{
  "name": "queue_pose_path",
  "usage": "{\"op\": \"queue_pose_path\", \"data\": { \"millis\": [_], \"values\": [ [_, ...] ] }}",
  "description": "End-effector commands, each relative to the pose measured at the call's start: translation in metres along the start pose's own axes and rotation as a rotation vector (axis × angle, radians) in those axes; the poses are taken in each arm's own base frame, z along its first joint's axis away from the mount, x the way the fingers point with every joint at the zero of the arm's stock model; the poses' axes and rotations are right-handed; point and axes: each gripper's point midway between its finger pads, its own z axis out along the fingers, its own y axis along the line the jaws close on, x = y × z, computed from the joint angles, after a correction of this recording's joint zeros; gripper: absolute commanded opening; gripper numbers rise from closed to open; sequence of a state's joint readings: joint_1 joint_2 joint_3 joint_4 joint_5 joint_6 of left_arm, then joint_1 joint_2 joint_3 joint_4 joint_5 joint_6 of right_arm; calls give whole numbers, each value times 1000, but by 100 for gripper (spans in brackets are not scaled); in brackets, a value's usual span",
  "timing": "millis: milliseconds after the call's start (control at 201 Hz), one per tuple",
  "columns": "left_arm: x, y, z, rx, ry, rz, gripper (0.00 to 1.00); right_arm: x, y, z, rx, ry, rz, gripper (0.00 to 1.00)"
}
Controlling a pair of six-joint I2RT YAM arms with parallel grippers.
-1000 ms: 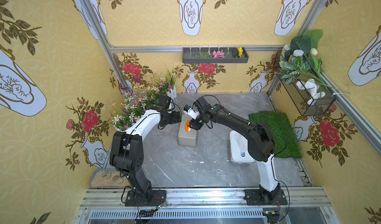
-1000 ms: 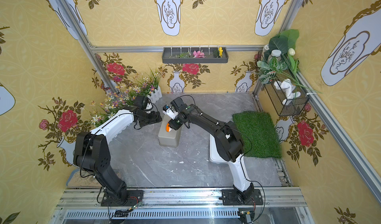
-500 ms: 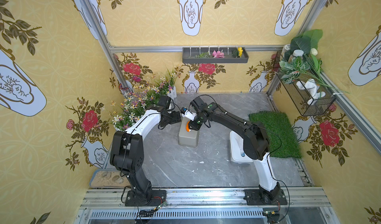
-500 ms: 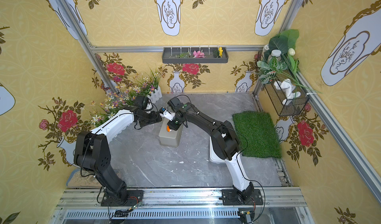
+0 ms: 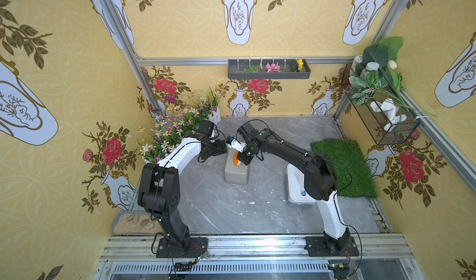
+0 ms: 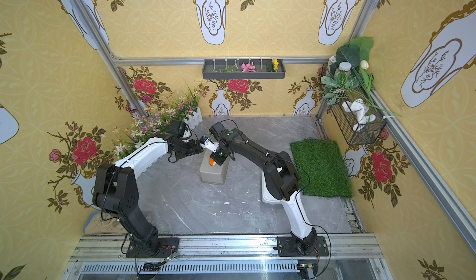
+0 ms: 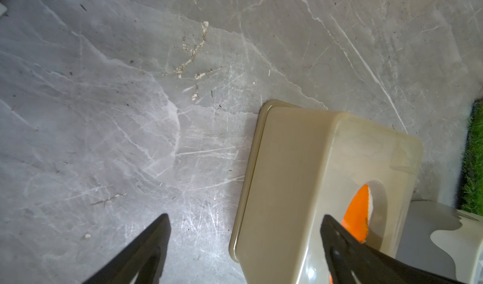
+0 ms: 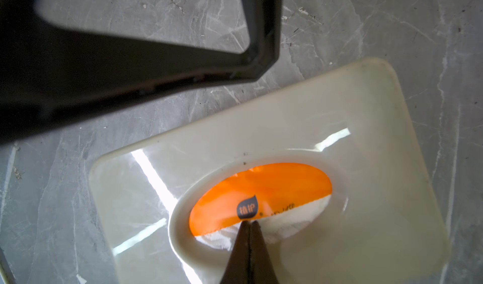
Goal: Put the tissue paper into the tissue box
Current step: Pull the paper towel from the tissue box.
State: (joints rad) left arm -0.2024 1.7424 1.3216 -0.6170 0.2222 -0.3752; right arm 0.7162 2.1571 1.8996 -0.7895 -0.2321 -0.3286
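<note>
The tissue paper [image 8: 287, 218], white beside its orange wrapper [image 8: 261, 188], lies inside the oval opening of the beige tissue box [image 8: 287, 118] on the grey marble desk [image 7: 104, 113], the closed right hand [image 8: 249, 224] touching it while the left hand [image 7: 245, 216] hovers open over the box's edge.

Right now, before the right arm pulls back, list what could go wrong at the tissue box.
1. The right gripper is shut with its tips at the white tissue inside the tissue box; withdrawing might drag a sheet out.
2. The left gripper is open and clamps nothing, so the box may lift or slide.
3. The grippers are close together and could collide.
</note>
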Motion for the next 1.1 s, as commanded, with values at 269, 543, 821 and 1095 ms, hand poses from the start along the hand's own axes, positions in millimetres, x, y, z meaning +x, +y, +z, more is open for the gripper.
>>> {"op": "queue_pose_path", "data": {
  "millis": [269,543,821,1095],
  "values": [
    [20,-7,7,11,7,17,90,-45,15,-37,-45,-191,-9,0],
    [22,-5,3,10,-13,12,90,-18,11,-24,-15,-86,-11,15],
    [23,-9,6,29,0,18,90,-1,10,-12,-24,-26,-32,40],
    [20,-11,8,32,1,20,90,5,4,1,-14,28,-57,41]
  ]
}}
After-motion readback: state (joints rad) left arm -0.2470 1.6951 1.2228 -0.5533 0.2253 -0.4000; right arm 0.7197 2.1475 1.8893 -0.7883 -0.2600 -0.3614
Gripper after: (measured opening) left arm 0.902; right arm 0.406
